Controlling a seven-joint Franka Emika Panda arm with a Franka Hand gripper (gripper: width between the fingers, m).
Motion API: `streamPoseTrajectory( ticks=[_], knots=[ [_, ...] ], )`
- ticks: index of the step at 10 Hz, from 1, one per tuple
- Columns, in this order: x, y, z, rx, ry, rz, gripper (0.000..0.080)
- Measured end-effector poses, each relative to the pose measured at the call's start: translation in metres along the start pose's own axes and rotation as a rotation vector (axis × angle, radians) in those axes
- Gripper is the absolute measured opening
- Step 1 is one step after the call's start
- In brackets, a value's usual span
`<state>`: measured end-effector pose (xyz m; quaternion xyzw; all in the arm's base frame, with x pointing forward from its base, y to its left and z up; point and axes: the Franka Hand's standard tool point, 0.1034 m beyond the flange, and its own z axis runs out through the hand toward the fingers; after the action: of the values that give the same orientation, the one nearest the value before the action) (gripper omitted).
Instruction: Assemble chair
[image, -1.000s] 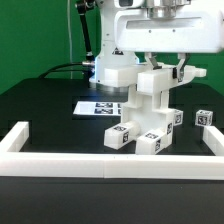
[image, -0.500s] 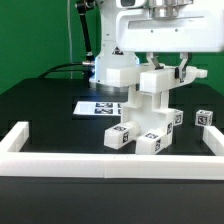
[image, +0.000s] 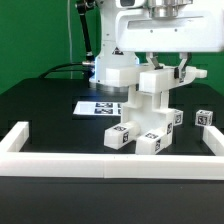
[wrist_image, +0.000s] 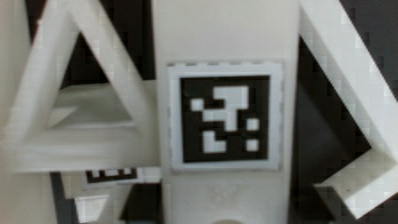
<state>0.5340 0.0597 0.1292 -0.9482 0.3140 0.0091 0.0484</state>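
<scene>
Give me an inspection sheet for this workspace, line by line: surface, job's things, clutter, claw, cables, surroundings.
Surface: black table, edged by white rails; marker board lies flat on it.
Job's things: part-built chair stands upright mid-table; loose tagged block at the exterior view's right.
Clutter: nothing seen.
Grippers: claw closed on the chair's top part.
Cables: dark cable runs toward the arm base.
Surroundings: green backdrop; black jointed stand and pale hanging cord also seen.
</scene>
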Motion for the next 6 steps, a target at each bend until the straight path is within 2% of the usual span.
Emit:
streamPoseTrajectory(
  ticks=[6],
  knots=[
    [0.0008, 0.0002, 0.0000, 0.000, 0.001, -0.004, 0.0291]
  ],
)
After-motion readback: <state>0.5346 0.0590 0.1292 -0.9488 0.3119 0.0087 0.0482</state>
